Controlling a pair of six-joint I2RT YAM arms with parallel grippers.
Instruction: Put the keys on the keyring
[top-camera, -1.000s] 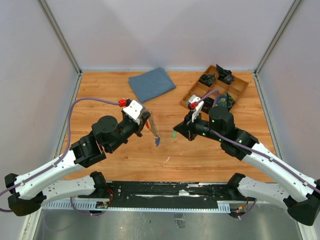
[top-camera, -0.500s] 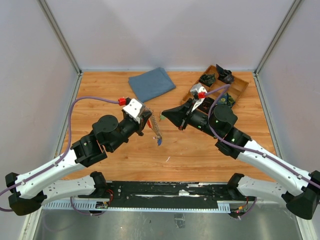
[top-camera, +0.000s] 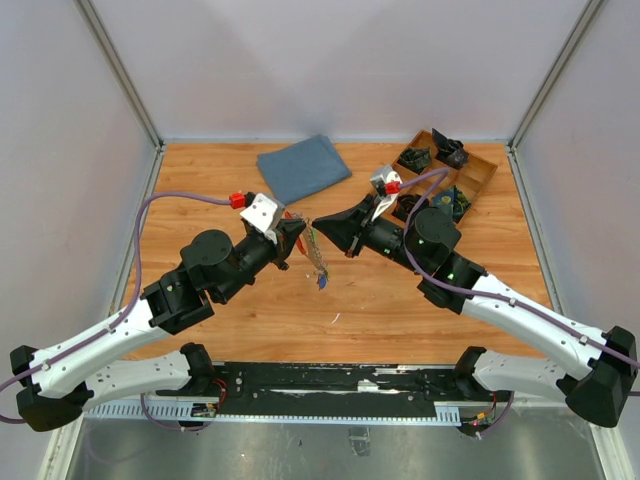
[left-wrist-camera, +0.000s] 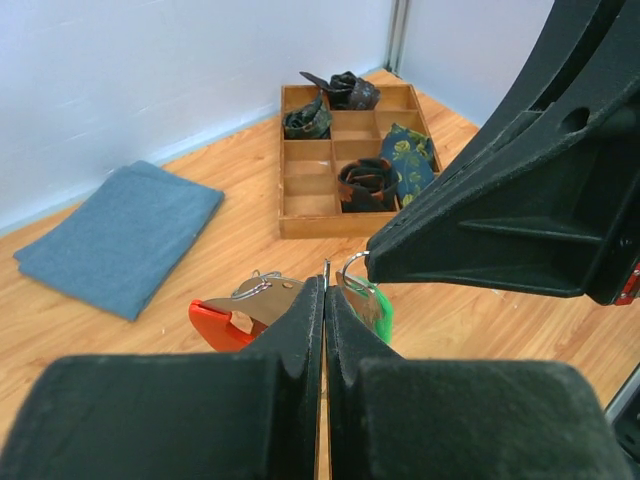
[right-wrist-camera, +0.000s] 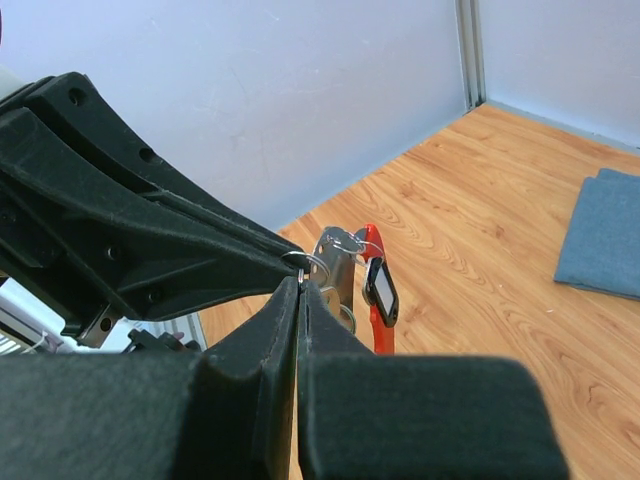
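Observation:
My left gripper is shut on a thin bit of metal at the top of the bunch of keys, which hangs below it with a blue end lowest. In the left wrist view my shut fingers hide most of the bunch. A silver key and the red keyring show on the left. My right gripper meets the left one tip to tip, shut on the wire ring of a green-ended key. The right wrist view shows the keys, the keyring and a white-and-black tag.
A folded blue cloth lies at the back of the wooden table. A wooden tray with compartments holding dark bundled items stands at the back right. Grey walls close in the table's left, back and right sides.
My right gripper has swung left and up with the green-ended key, from apart by the tray to touching my left gripper's tip. The left gripper and the hanging bunch rose slightly.

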